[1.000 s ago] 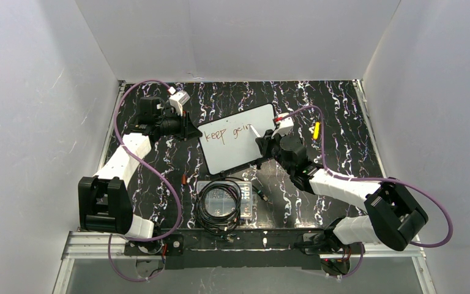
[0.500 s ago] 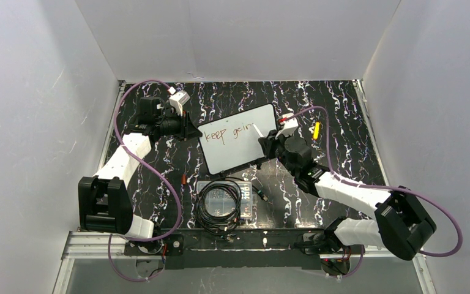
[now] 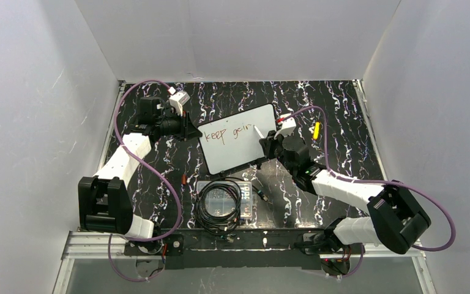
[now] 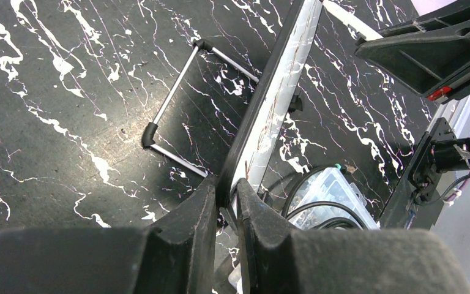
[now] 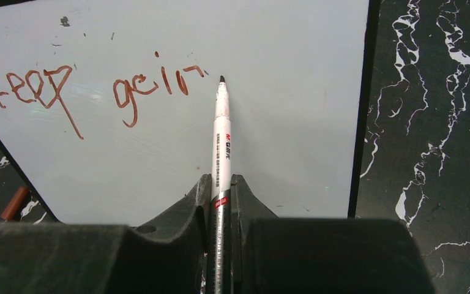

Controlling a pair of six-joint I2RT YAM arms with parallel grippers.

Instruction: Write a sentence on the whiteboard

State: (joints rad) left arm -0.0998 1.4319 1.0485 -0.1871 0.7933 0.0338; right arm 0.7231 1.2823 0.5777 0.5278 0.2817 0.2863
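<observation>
On the whiteboard [image 5: 281, 153], the sentence [image 5: 128, 92] stops mid-word (last stroke unclear).

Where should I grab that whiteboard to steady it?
Pinch the whiteboard by its thin left rim, coming from the left, as the left end effector does. It stands propped up, so that edge is free, and this leaves the written face clear for the marker.

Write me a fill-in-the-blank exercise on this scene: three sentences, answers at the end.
1. The sentence on the whiteboard begins with the word ____.
2. The right gripper is shut on a ____ that points at the writing.
3. The left gripper is shut on the whiteboard's rim, which is ____ in colour.

Missing words: keep; marker; black.
</observation>
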